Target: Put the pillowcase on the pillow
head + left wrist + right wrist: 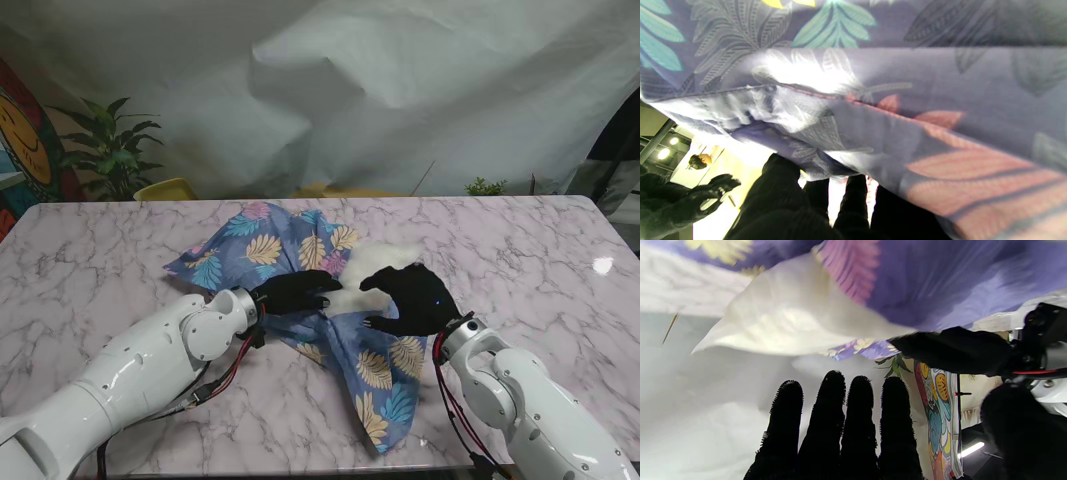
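Note:
A blue pillowcase [290, 248] with a leaf print lies bunched in the middle of the marble table [100, 260], and one end trails toward me [385, 385]. A white pillow [378, 260] pokes out of its right side. My left hand [295, 292] in a black glove grips the pillowcase's hem [800, 93] and holds it lifted; its fingers [853, 196] reach into the fold. Just right of the pillow, my right hand [415, 298] hovers with its fingers apart and nothing in it. In the right wrist view its fingers [840, 426] stretch out straight near the pillow [790, 320] and pillowcase [940, 273].
A white sheet hangs behind the table. A potted plant [110, 150] and a yellow object [165, 188] stand past the far left edge, and a small plant [485, 186] past the far right. Bare marble lies on both sides of the cloth.

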Available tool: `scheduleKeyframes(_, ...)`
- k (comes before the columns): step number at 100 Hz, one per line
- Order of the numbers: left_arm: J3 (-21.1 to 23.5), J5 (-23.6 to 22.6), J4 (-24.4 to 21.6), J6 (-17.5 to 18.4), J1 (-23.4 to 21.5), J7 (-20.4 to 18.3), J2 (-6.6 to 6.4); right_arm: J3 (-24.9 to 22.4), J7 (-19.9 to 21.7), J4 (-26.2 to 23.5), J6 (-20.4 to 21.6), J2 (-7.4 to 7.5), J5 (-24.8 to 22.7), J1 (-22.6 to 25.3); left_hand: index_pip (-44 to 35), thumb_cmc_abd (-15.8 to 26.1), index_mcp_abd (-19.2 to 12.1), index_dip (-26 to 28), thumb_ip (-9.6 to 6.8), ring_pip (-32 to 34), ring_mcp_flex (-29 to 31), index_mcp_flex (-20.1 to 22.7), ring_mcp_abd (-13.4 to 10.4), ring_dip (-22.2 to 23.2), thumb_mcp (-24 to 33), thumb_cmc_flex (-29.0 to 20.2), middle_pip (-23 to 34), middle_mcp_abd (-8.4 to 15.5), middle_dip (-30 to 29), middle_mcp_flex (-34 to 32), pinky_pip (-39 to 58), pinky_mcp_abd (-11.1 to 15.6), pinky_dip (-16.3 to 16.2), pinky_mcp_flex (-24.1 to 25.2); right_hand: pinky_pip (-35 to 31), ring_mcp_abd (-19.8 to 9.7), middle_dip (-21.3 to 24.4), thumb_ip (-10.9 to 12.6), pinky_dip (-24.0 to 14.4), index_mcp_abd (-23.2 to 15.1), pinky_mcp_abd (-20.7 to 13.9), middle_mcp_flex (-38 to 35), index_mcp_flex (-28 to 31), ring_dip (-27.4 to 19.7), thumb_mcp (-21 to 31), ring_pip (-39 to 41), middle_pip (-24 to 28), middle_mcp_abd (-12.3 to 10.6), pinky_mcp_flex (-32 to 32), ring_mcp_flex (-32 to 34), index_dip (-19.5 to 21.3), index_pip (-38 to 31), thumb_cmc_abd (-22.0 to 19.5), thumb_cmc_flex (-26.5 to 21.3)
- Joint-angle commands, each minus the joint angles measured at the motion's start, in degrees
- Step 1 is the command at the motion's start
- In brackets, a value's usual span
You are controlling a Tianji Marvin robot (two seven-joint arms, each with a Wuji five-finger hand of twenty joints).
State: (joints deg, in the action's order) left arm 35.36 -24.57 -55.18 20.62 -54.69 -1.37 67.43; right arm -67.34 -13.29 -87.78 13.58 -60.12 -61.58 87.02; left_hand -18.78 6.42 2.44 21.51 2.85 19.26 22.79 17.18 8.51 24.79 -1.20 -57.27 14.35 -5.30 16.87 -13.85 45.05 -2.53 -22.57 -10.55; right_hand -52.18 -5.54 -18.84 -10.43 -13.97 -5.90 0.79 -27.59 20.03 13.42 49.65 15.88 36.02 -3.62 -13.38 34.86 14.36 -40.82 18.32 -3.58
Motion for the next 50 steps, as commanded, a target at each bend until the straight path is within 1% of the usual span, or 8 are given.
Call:
scheduleKeyframes(1,-0.6,0.1,1.2,-0.8,-1.0,-2.0,-0.02,1.1,0.6,1.7,1.3,-0.91,2.6,-0.6,0.9,0.4,-0.7,-0.3,-1.68,3.1,1.9,0.5,2.9,1.3,0.1,-1.7,0.1,-0.4,0.6,-0.3,12.4,-6.4,-5.7,-4.6,1.9,-0.5,0.7,0.9,1.1,0.2,-3.5,-1.0,0.0,-1.4,-3.3,-1.3,-2.3,0.7,-0.1,1.0,-0.2,0.0,-3.6,4.2)
scheduleKeyframes(12,-0.7,0.3,1.1,-1.2,-1.1,-2.1,0.01,2.8,0.9,3.5,2.6,-1.74,8.2,-1.1,1.0,0.4,-0.7,-0.3,-1.71,3.1,1.8,0.3,2.9,1.3,0.1,-1.8,0.1,-0.5,0.6,-0.3,12.5,-6.6,-5.7,-4.8,2.3,1.5,1.6,0.8,1.3,1.7,-3.7,-2.9,0.7,-1.8,-8.2,-1.8,-4.7,2.8,-0.9,1.9,-0.7,1.1,-8.7,7.2)
scheduleKeyframes(25,-0.8,0.4,0.7,-1.9,-1.0,-2.5,-0.01,4.9,1.8,4.7,3.3,-2.58,13.8,-1.4,1.3,0.4,-0.6,-0.4,-1.73,3.0,1.7,0.1,3.0,1.2,0.1,-1.7,0.0,-0.5,0.6,-0.1,12.6,-6.6,-5.6,-4.8,1.8,3.4,2.1,1.1,1.1,3.3,-2.4,-4.5,1.4,-1.8,-9.4,-1.8,-5.9,4.7,-2.0,3.0,-1.1,1.9,-10.8,8.0)
scheduleKeyframes(31,-0.9,0.6,0.7,-2.0,-1.0,-2.6,0.06,6.2,2.4,5.4,3.1,-2.83,15.5,-2.1,1.3,0.4,-0.5,-0.4,-1.74,3.0,1.8,0.1,3.1,1.2,0.1,-1.6,-0.1,-0.6,0.5,-0.2,12.6,-6.7,-5.7,-5.0,1.5,4.2,2.1,1.3,1.0,4.0,-1.6,-5.4,2.3,-1.6,-11.7,-1.4,-6.5,5.7,-2.3,3.7,-1.5,2.7,-12.3,7.3)
scheduleKeyframes(37,-0.9,0.9,0.7,-2.1,-1.0,-2.7,0.12,7.4,3.6,5.7,2.2,-2.72,15.7,-2.9,1.4,0.4,-0.5,-0.4,-1.76,3.0,1.8,0.1,3.0,1.1,0.1,-1.7,-0.1,-0.6,0.5,-0.2,12.6,-6.9,-5.6,-5.0,1.0,4.9,2.0,1.3,0.9,4.7,-0.9,-5.8,2.5,-1.5,-12.8,-1.3,-6.4,6.3,-3.2,4.4,-1.5,2.9,-13.4,7.6)
scheduleKeyframes(39,-0.9,0.9,0.7,-2.2,-1.0,-2.7,0.14,7.8,3.9,5.9,1.7,-2.70,15.7,-3.2,1.4,0.5,-0.4,-0.4,-1.77,3.1,1.9,0.2,3.1,1.1,0.2,-1.7,-0.1,-0.6,0.5,-0.2,12.7,-6.8,-5.6,-5.1,0.5,5.0,1.9,1.6,0.7,5.0,-0.7,-6.2,2.8,-1.4,-14.3,-1.2,-6.2,6.5,-3.8,5.1,-1.6,3.0,-14.1,7.0)
scheduleKeyframes(42,-0.9,0.9,0.7,-2.2,-0.9,-2.6,0.15,8.3,4.5,6.2,1.1,-2.72,16.2,-3.7,1.4,0.4,-0.4,-0.4,-1.77,3.1,1.9,0.2,3.0,1.1,0.2,-1.8,-0.1,-0.7,0.5,-0.2,12.7,-6.7,-5.6,-5.2,0.1,5.4,1.8,1.6,0.6,5.4,-0.3,-6.5,3.0,-1.2,-15.0,-0.9,-6.0,6.8,-4.7,6.0,-1.6,3.0,-14.5,6.7)
scheduleKeyframes(50,-1.0,0.8,0.6,-2.5,-0.9,-2.7,0.15,9.1,7.8,6.6,0.1,-2.73,19.5,-4.6,1.5,0.5,-0.3,-0.4,-1.78,3.1,1.9,0.1,3.1,1.1,0.2,-1.8,-0.1,-0.6,0.5,-0.2,12.7,-6.9,-5.6,-5.3,-2.5,6.3,0.8,2.0,-0.2,6.6,1.6,-7.2,3.2,0.2,-17.2,0.6,-3.7,7.7,-8.2,10.5,-1.5,3.0,-15.3,4.6)
